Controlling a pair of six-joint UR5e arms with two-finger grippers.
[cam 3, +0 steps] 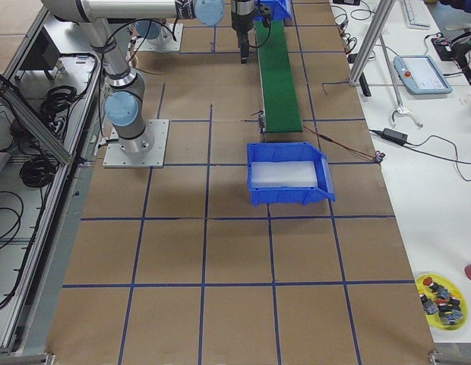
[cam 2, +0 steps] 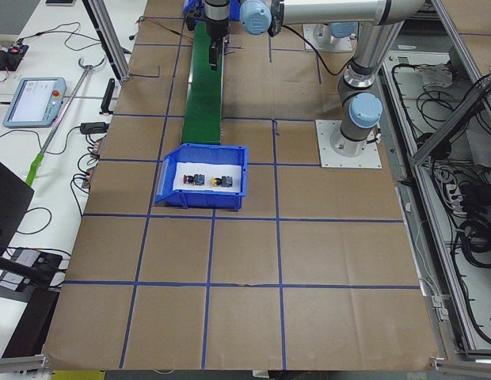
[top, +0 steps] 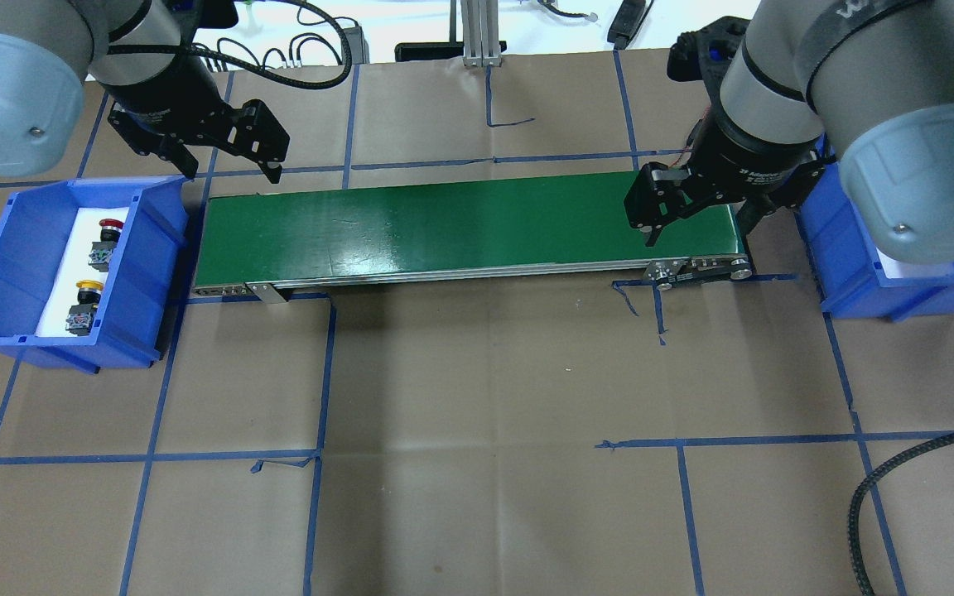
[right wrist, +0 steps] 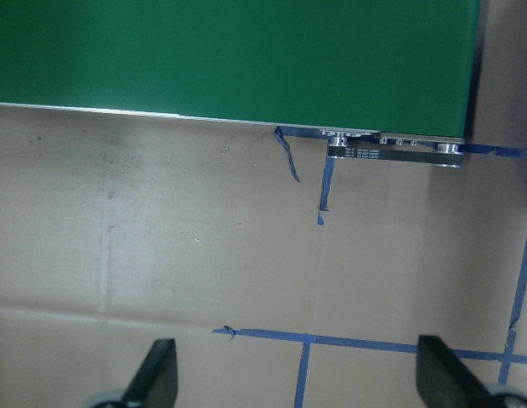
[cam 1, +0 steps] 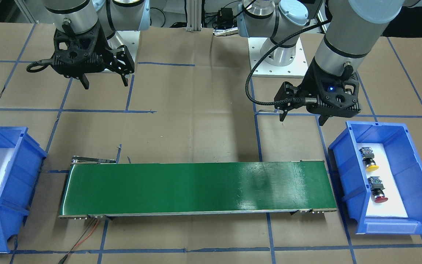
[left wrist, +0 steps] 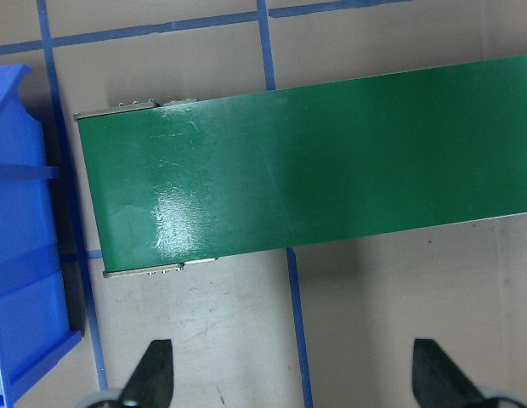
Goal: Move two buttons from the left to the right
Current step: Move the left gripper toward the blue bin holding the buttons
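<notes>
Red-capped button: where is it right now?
In the overhead view, the red-capped button lies in the blue bin on the robot's left, just beyond the yellow-capped button, beside the green conveyor.

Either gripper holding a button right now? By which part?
Nothing is held. The left gripper and right gripper hang open and empty; the yellow button and red button lie in the blue bin, untouched.

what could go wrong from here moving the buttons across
1. The yellow button and red button lie on their sides, close together in the left bin. The open left tool may knock one while taking the other, or catch the bin wall.
2. The belt shows no side rails, so a round-capped button might roll off before the right tool gets it.
</notes>
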